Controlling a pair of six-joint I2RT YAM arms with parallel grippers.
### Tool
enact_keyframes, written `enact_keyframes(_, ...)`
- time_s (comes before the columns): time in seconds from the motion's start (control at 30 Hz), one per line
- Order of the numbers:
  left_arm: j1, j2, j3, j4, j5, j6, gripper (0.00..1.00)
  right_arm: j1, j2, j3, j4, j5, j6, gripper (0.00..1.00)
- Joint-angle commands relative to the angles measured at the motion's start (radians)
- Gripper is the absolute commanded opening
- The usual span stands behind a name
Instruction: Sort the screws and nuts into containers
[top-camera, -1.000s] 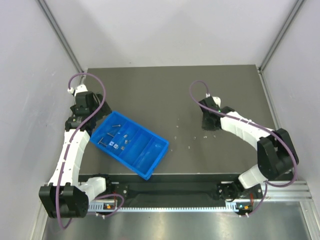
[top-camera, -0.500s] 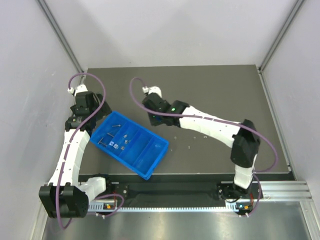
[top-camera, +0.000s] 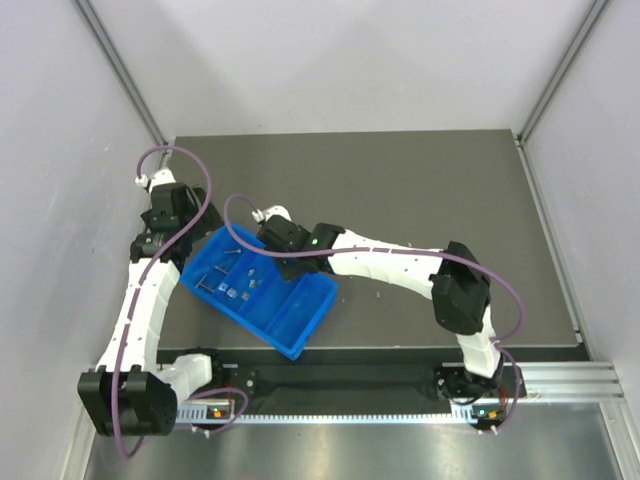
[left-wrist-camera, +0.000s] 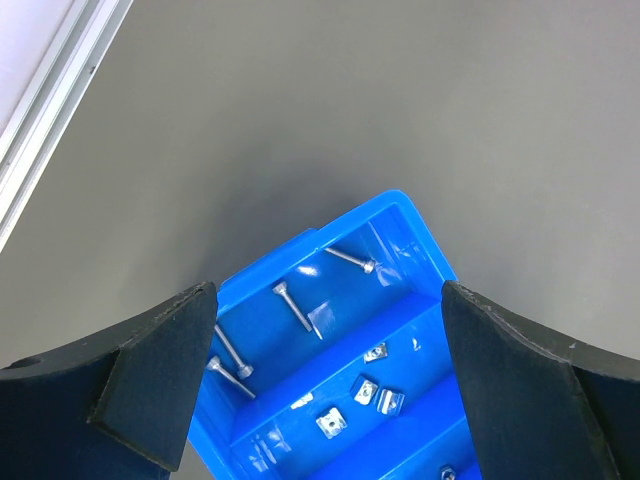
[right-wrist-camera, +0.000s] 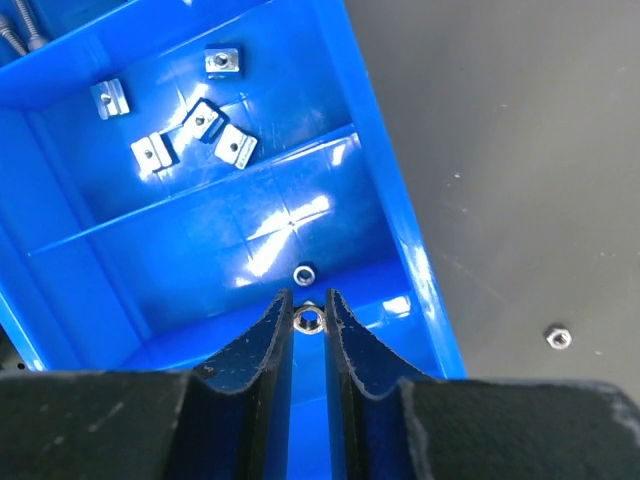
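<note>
While the right gripper (right-wrist-camera: 308, 304) pinches a small nut (right-wrist-camera: 308, 319) between its nearly closed fingertips over the blue tray (right-wrist-camera: 398, 220), a second nut (right-wrist-camera: 304, 273) lies in the compartment beneath it. Square nuts (right-wrist-camera: 190, 135) lie in the next section and screws (left-wrist-camera: 297, 305) in the end one. A stray nut (right-wrist-camera: 558, 338) sits on the table (right-wrist-camera: 520, 150). The left gripper (left-wrist-camera: 325, 300) hangs spread wide over the tray's corner.

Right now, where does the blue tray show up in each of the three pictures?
Top external: blue tray left of centre, askew, between the arms.
Left wrist: bottom centre, its corner framed by the open left claw.
Right wrist: fills the upper left, beneath the right claw pinching a small nut.
Shared landmark: the square nuts grouped in one compartment.
</note>
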Motion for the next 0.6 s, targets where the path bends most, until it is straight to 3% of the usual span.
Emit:
enact_keyframes(0.0, -0.003, -0.023, -0.005, 0.04, 0.001, 0.008, 0.98, 0.015, 0.014, 0.006, 0.073, -0.015, -0.02, 0.18)
enact_keyframes(0.1, -0.002, -0.022, -0.006, 0.04, 0.004, 0.008, 0.98, 0.015, 0.015, 0.025, 0.071, -0.01, -0.029, 0.3)
enact_keyframes(0.13, -0.002, -0.023, -0.005, 0.04, 0.004, 0.008, 0.98, 0.015, 0.015, 0.046, 0.064, -0.009, -0.038, 0.42)
enact_keyframes(0.27, -0.002, -0.025, -0.005, 0.04, 0.006, 0.008, 0.98, 0.009, -0.034, 0.066, 0.053, -0.004, -0.052, 0.66)
enact_keyframes(0.4, -0.002, -0.026, -0.006, 0.04, 0.003, 0.008, 0.98, -0.066, -0.155, 0.052, 0.012, -0.016, -0.031, 0.7)
enact_keyframes(0.57, 0.0, -0.034, -0.006, 0.038, -0.002, 0.008, 0.98, -0.222, -0.412, -0.185, -0.004, 0.08, 0.037, 0.73)
